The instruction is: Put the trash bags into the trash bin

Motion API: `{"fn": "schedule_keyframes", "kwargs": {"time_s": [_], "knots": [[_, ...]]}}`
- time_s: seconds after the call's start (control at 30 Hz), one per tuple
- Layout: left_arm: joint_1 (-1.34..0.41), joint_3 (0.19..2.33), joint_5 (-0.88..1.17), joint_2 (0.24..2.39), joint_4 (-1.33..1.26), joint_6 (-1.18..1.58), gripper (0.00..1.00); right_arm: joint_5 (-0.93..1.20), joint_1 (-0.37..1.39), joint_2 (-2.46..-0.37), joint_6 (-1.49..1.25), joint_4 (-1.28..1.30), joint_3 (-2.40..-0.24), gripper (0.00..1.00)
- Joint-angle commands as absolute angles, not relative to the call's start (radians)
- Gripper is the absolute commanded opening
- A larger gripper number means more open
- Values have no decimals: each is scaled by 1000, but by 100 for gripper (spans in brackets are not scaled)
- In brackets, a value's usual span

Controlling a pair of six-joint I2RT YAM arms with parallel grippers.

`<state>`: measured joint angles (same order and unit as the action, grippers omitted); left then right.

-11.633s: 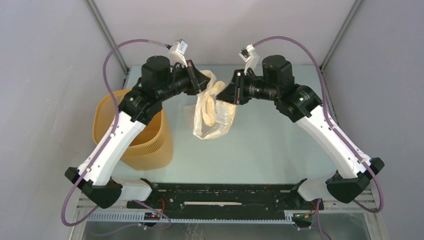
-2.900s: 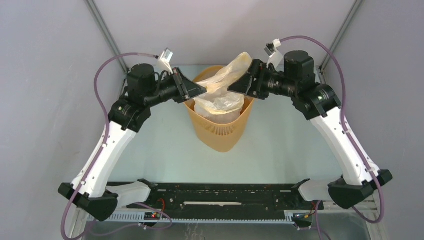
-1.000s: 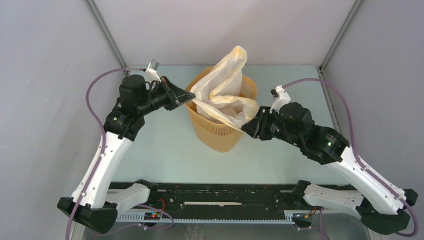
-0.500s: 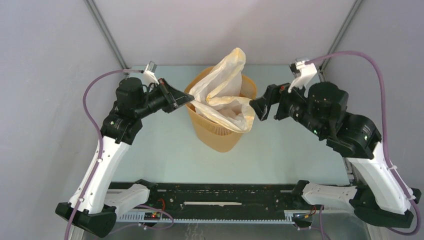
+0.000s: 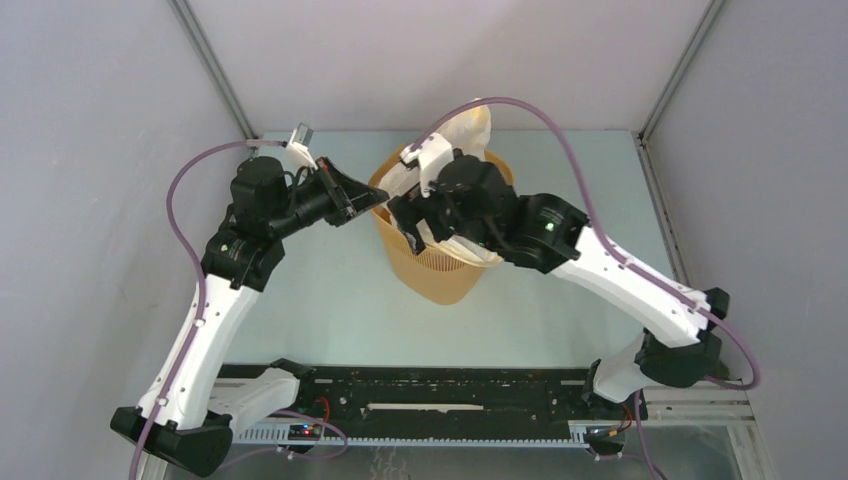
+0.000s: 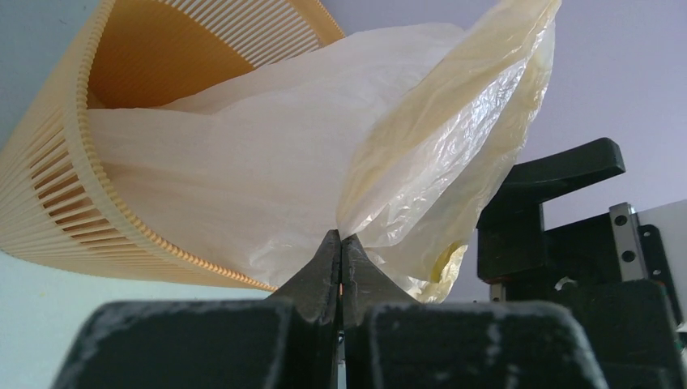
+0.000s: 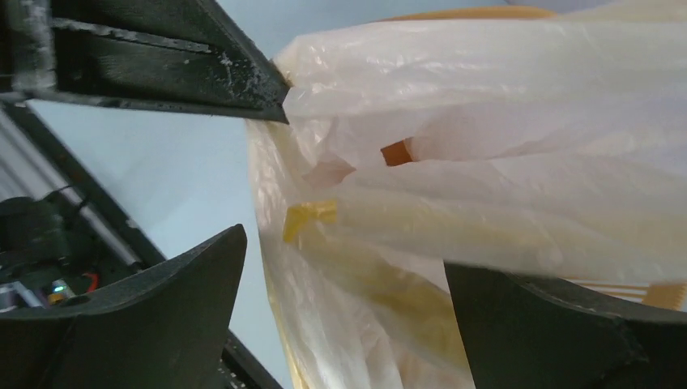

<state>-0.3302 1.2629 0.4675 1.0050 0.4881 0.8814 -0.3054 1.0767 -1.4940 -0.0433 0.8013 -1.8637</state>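
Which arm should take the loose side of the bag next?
Likely right: the right gripper is open over the trash bag in the trash bin; the left gripper is shut on the bag's edge.

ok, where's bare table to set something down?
Bare table in front of the bin up to the rail, and right of it at the far corner. Crowded at the bin mouth: left hand, right hand and bag.

Plain grey walls (image 5: 80, 200), metal corner posts (image 5: 212, 70), pale green tabletop (image 5: 330, 320).
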Motion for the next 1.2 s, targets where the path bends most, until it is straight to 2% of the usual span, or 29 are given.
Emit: {"fn": "schedule_keyframes", "kwargs": {"time_s": [0.0, 0.13, 0.47, 0.7, 0.8, 0.87, 0.97, 1.07, 1.1, 1.17], "knots": [[-324, 1241, 484, 975, 451, 893, 0, -515, 1120, -1554, -2, 746, -1977, 99], [-324, 1234, 474, 965, 460, 887, 0, -546, 1113, -1557, -25, 764, -2007, 97], [-324, 1230, 471, 964, 471, 882, 0, -166, 1000, -1417, -259, 578, -1813, 100], [-324, 1226, 466, 957, 471, 887, 0, -300, 985, -1448, -305, 641, -1829, 99], [-324, 1228, 450, 946, 470, 887, 0, -438, 1032, -1468, -242, 674, -1837, 92], [-324, 1227, 436, 940, 471, 885, 0, -508, 1066, -1456, -176, 640, -1801, 90], [-324, 1229, 407, 935, 477, 881, 0, -513, 1074, -1423, -146, 584, -1759, 78], [-323, 1255, 270, 903, 553, 832, 0, -495, 1034, -1388, -137, 565, -1741, 67], [-319, 1257, 231, 890, 574, 817, 0, -464, 1005, -1378, -141, 571, -1742, 62], [-314, 1255, 181, 879, 597, 802, 0, -403, 937, -1360, -158, 592, -1745, 43]]}}
